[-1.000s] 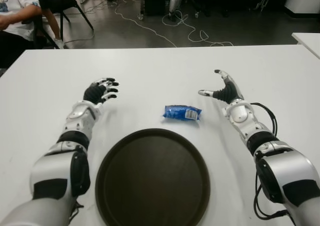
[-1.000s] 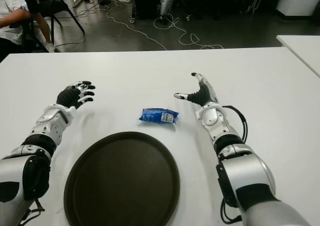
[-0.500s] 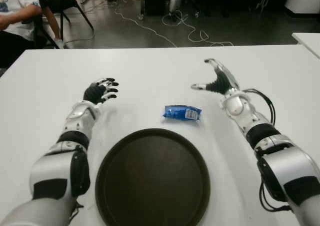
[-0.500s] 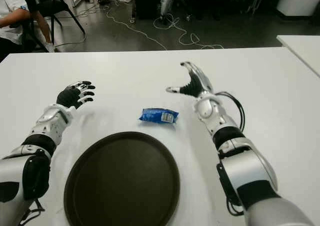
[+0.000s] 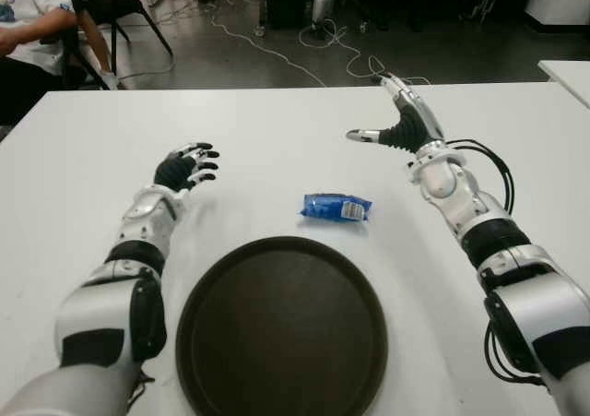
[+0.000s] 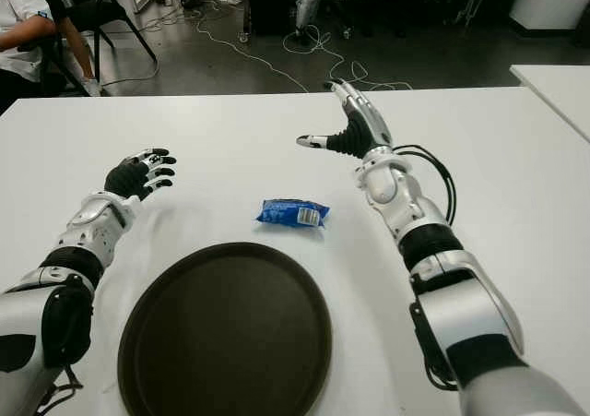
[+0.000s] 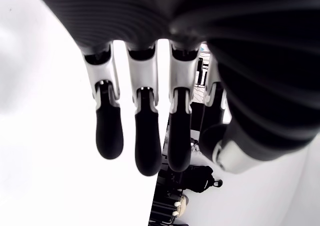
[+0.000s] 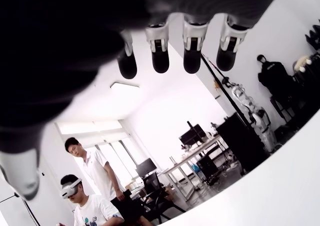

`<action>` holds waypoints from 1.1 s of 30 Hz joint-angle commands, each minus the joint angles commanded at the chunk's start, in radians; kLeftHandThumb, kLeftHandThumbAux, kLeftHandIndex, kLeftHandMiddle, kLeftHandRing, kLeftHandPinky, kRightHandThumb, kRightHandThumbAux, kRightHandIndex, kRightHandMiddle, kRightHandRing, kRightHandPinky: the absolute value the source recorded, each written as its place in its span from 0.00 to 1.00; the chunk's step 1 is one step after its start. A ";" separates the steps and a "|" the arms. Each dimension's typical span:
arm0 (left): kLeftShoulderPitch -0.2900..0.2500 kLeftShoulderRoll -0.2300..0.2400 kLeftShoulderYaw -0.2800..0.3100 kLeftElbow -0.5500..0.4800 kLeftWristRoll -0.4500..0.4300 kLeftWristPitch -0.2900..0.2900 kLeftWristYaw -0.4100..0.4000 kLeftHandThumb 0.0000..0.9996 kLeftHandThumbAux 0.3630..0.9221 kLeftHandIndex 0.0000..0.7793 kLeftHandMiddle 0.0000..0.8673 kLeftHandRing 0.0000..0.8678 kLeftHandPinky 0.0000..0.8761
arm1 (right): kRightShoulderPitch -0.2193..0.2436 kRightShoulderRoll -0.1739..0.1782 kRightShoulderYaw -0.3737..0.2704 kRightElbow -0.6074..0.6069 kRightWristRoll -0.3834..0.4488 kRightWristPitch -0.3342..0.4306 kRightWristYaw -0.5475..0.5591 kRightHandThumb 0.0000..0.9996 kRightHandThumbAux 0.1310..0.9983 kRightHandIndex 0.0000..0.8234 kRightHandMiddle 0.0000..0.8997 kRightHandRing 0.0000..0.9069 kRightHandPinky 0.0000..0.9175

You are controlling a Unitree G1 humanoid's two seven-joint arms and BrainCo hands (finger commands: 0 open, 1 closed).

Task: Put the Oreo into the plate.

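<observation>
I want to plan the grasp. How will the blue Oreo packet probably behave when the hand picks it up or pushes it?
The Oreo packet looks small and flat, so probably light and unlikely to roll. Its glossy wrapper may slide on the smooth white table when pushed. The film likely crinkles, and the contents could break under a hard squeeze from the open right hand.

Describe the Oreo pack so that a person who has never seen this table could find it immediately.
On the white table, find the large dark round plate at the near edge. Just beyond its far rim, slightly toward the robot's right, lies the Oreo pack. It is a small blue wrapper with a white label, the only coloured thing on the table.
</observation>
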 joint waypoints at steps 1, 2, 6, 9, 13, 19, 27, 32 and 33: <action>0.001 0.000 -0.001 0.000 0.001 -0.002 0.001 0.83 0.57 0.54 0.53 0.59 0.61 | 0.003 -0.004 -0.002 -0.010 0.001 -0.007 0.001 0.00 0.51 0.05 0.08 0.07 0.03; 0.001 0.000 -0.002 0.000 0.002 -0.003 0.001 0.83 0.57 0.53 0.53 0.59 0.61 | 0.006 -0.007 -0.003 -0.019 0.002 -0.011 0.001 0.00 0.51 0.06 0.08 0.07 0.03; 0.003 0.000 -0.005 -0.001 0.005 -0.009 0.000 0.83 0.57 0.53 0.54 0.59 0.60 | 0.014 -0.017 -0.008 -0.034 0.006 -0.035 -0.004 0.00 0.51 0.09 0.10 0.09 0.04; 0.004 0.000 -0.006 -0.001 0.006 -0.012 -0.003 0.83 0.57 0.53 0.54 0.59 0.60 | 0.012 -0.017 -0.010 -0.029 0.008 -0.045 -0.005 0.00 0.52 0.11 0.11 0.11 0.07; 0.005 -0.001 -0.006 -0.002 0.005 -0.013 -0.003 0.83 0.57 0.54 0.54 0.59 0.60 | 0.014 -0.020 -0.013 -0.035 0.012 -0.050 0.003 0.00 0.53 0.13 0.13 0.12 0.08; 0.004 -0.001 -0.007 -0.003 0.006 -0.010 -0.001 0.83 0.57 0.54 0.54 0.60 0.61 | 0.030 -0.020 -0.007 -0.079 0.007 -0.033 0.025 0.00 0.53 0.13 0.14 0.12 0.07; 0.005 -0.002 -0.010 -0.005 0.007 -0.012 0.000 0.83 0.57 0.54 0.54 0.60 0.61 | 0.156 -0.032 0.037 -0.367 -0.028 0.078 0.155 0.00 0.53 0.11 0.11 0.09 0.05; 0.006 -0.001 -0.014 -0.006 0.010 -0.018 0.002 0.83 0.57 0.54 0.54 0.59 0.60 | 0.165 -0.071 0.078 -0.452 -0.055 0.161 0.326 0.00 0.52 0.08 0.08 0.05 0.02; 0.006 -0.001 -0.014 -0.007 0.010 -0.018 0.002 0.83 0.57 0.53 0.54 0.59 0.60 | 0.164 -0.077 0.087 -0.467 -0.060 0.177 0.361 0.00 0.51 0.08 0.07 0.04 0.02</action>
